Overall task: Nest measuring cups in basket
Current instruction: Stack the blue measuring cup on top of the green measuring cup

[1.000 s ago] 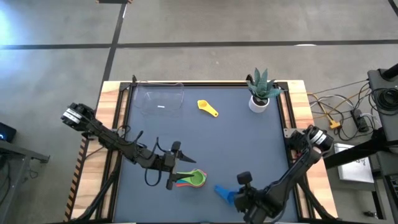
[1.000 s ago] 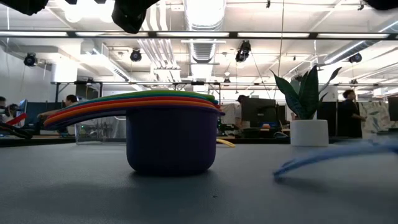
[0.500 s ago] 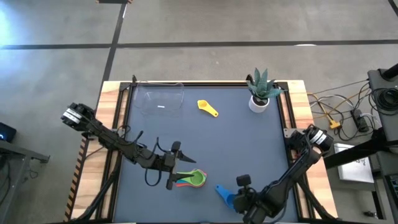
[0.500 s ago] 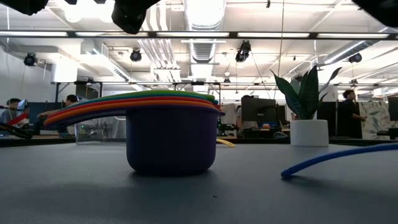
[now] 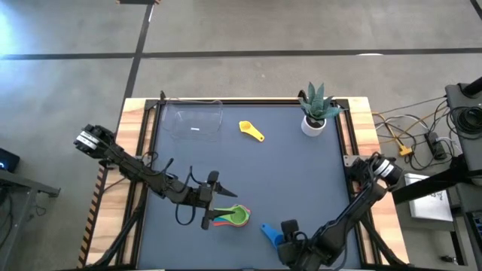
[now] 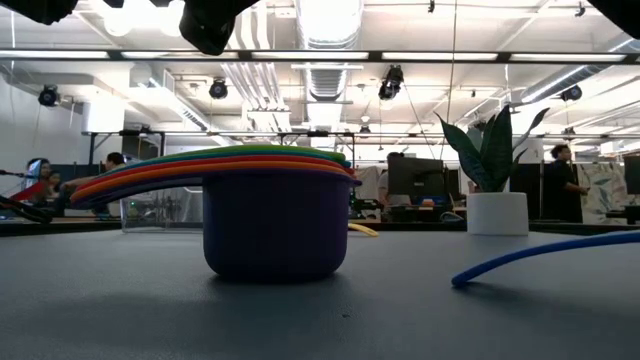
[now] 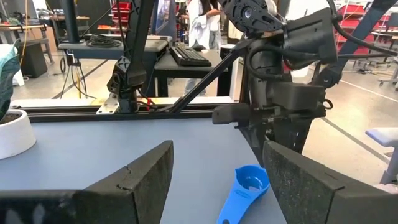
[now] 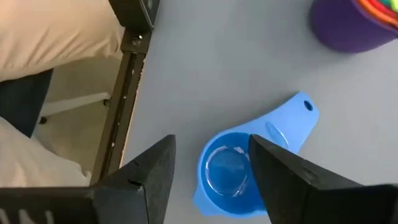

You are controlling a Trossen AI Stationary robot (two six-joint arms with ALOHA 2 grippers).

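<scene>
A blue measuring cup (image 5: 269, 232) lies on the table near the front edge, and it also shows in the right wrist view (image 8: 231, 174). My right gripper (image 8: 211, 152) is open just above it, with one finger on each side of the bowl. A stack of nested cups (image 5: 232, 217), purple outermost (image 6: 275, 235) with orange, red and green rims, stands to its left. My left gripper (image 5: 213, 199) is open and empty, raised beside the stack's handles. A yellow cup (image 5: 251, 130) lies alone farther back. The clear basket (image 5: 194, 120) stands at the far left.
A white pot with a spiky green plant (image 5: 316, 113) stands at the far right corner. Wooden rails (image 5: 135, 150) edge the dark mat. The mat's middle, between the yellow cup and the stack, is bare.
My right gripper has moved a little toward the table's near edge and left, staying over the blue cup. The blue cup's handle shifted slightly a second ago and has since lain still.
</scene>
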